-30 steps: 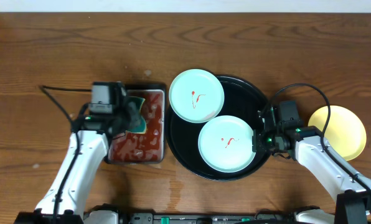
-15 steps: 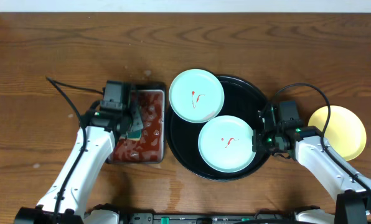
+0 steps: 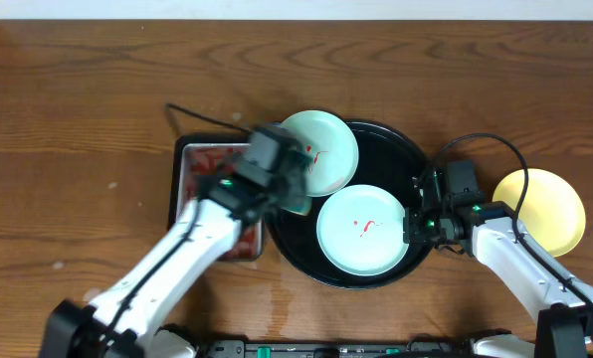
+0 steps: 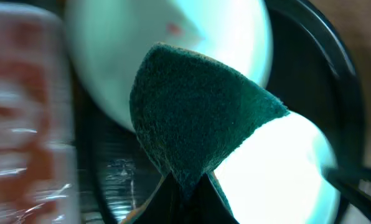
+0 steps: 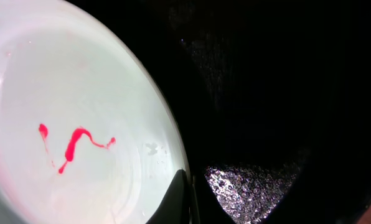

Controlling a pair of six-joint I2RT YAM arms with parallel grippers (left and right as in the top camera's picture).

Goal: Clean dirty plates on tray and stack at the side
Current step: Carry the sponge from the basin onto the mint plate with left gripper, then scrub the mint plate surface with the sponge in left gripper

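The worktop (image 3: 78, 99) carries the black tray (image 3: 401, 149) at centre, with a small metal tray (image 3: 202, 164) of red liquid touching its left side.

Two blue plates are on the black tray. The far blue plate (image 3: 331, 149) overhangs the far-left rim, and the near blue plate (image 3: 363, 229) lies flat inside, towards the right. Both carry red smears. The yellow plate (image 3: 540, 209) lies on the worktop to the right, off the tray; I judge that this is where the stack is to go.

My left hand (image 3: 295, 184) is shut narrow on a folded dark green sponge (image 4: 198, 118). It hangs between the two blue plates, the sponge corner pointing out from the fingers for wiping.

My right hand (image 3: 416, 214) is at the right edge of the near blue plate. In the wrist view its fingers (image 5: 184, 193) are pinched on the rim, which I judge is meant to steady the plate against the scrub.

Neither blue plate is wiped yet.
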